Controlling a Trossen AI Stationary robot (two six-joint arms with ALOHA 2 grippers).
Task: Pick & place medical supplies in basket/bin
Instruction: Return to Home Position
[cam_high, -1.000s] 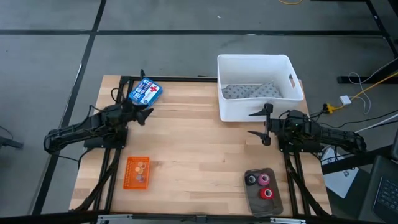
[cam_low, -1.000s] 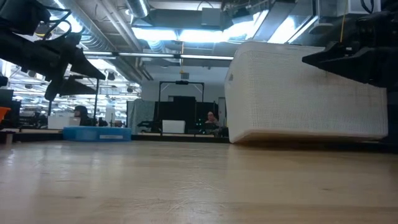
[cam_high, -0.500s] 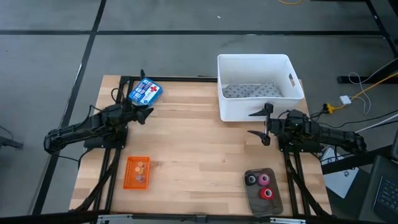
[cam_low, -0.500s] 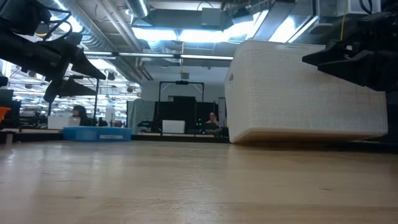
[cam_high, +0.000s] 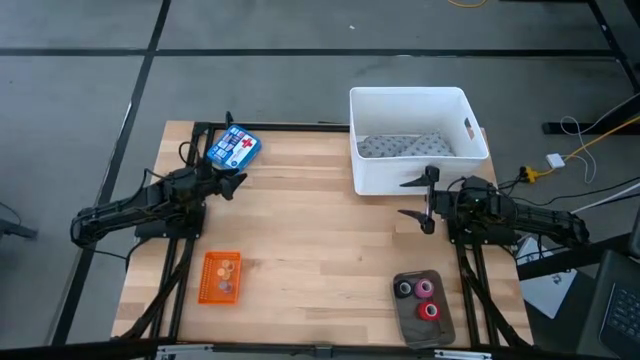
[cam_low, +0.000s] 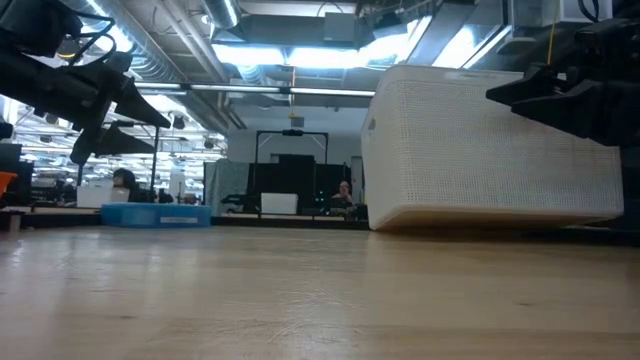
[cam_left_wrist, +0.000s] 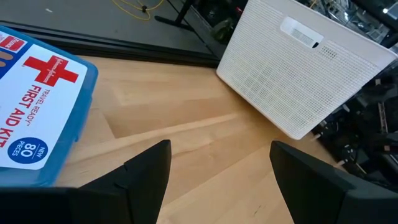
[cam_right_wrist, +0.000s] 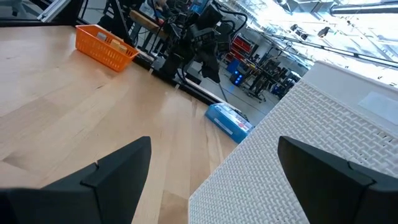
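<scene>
Now | left pincer spread, empty | right pincer spread, empty, beside bin

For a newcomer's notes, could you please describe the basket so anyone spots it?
On the wooden table, look to the left arm's side. The basket lies across that arm from the blue box. It alone is orange, small and shallow, unlike the deep white bin.

2 black arms — thin black cables
</scene>
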